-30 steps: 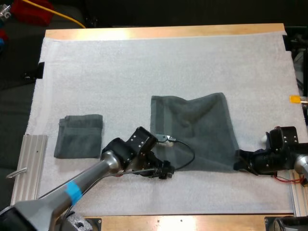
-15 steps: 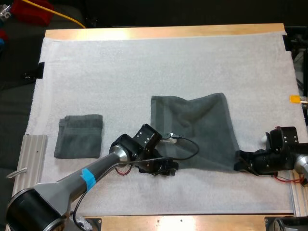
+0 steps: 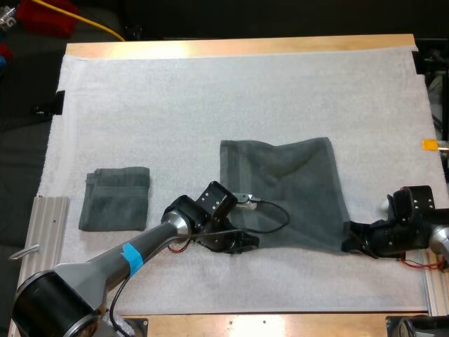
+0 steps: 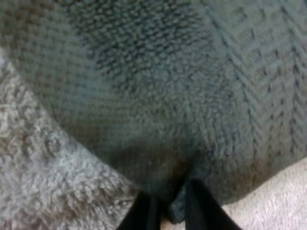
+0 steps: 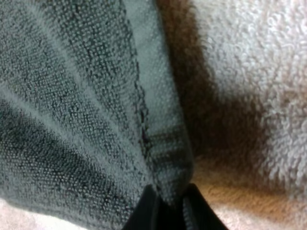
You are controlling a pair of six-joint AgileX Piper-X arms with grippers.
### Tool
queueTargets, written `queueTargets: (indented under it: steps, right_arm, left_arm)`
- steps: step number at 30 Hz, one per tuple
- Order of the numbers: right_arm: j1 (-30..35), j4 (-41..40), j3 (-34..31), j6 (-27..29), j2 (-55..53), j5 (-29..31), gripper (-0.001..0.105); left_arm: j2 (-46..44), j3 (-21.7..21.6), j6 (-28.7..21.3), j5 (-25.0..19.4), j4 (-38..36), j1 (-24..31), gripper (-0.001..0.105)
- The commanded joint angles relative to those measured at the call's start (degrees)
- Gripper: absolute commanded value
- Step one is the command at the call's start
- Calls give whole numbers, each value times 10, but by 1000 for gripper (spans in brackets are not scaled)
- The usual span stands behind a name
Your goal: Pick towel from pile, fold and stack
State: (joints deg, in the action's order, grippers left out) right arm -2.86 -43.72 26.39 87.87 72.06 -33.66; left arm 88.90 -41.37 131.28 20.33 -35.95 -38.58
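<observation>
A dark grey-green towel (image 3: 280, 189) lies spread flat on the white mat (image 3: 210, 98), right of centre. My left gripper (image 3: 245, 242) is at its near left corner, and in the left wrist view its fingers (image 4: 144, 213) pinch the towel's edge (image 4: 158, 96) between them. My right gripper (image 3: 349, 243) is at the near right corner. There the black fingertips (image 5: 192, 206) press on the towel's hemmed corner (image 5: 163, 158) from both sides. A second towel, folded (image 3: 116, 198), rests on the mat at the left.
A metal rail (image 3: 42, 239) lies along the mat's left edge near the folded towel. The wooden table edge (image 3: 238, 46) runs along the far side.
My left gripper slid right to the towel's near left corner and shut on its edge. The right gripper kept its hold and barely moved.
</observation>
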Motion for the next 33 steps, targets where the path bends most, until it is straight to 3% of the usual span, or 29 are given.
queueTargets:
  steps: [1, 2, 3, 10, 19, 23, 29, 33]
  right_arm:
    - [0, -10, 0, 8, -5, 0, 1]
    - [0, -13, 0, 8, -5, 0, 1]
    - [-2, -39, 6, 8, -46, 0, 1]
    - [-8, -111, 23, 6, -131, 5, 1]
    - [-119, -154, 25, -66, -211, 30, 1]
    - [-164, -163, 29, -113, -257, 50, 1]
    - [-218, -192, 35, -183, -312, 69, 1]
    - [-229, -164, 35, -230, -320, 80, 1]
  left_arm:
    - [18, 9, -5, -17, 12, -4, 0]
    - [18, 9, -7, -17, 8, -4, 0]
    - [-47, 9, -65, -76, -55, -4, 0]
    - [-135, 9, -96, -97, -132, -4, 0]
    - [-236, 9, -131, -99, -229, -5, 0]
    - [-262, 9, -147, -99, -287, -38, 0]
    - [-286, 9, -149, -99, -317, -93, 0]
    - [-279, 9, -171, -93, -311, -88, 0]
